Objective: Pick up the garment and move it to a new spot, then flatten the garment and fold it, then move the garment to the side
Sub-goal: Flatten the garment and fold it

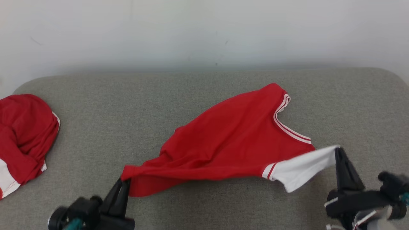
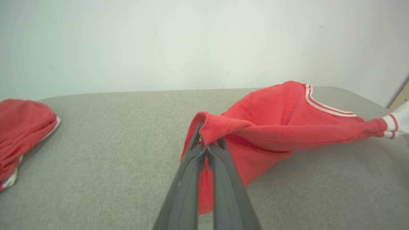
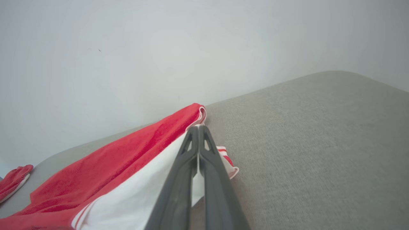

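Garment (image 1: 230, 140): we see a red shirt with a white sleeve (image 1: 303, 169) and a red-and-white striped collar (image 1: 287, 124), pulled out lengthwise between our two grippers over the middle and right of the grey surface (image 1: 204, 92).
Left gripper (image 1: 123, 183): clenched on a bunched red corner of the garment at its left end. In the left wrist view we see the cloth folded over the fingertips, with a red flap hanging down behind the fingers.
Right gripper (image 1: 338, 153): clenched on the end of the white sleeve. In the right wrist view we see the two fingers pressed together with white cloth between them.
Lie of the garment: the near edge runs taut from one gripper to the other and throws a shadow on the surface below it. The far side rises into a hump by the collar. We cannot tell how much of the body rests on the surface.
Collar: on the far right side of the garment, open toward the right.
Other garment (image 1: 22, 140): we see a crumpled red piece with white trim at the far left edge of the surface, well apart from the held one.
Wall (image 1: 204, 32): pale and plain, behind the surface.
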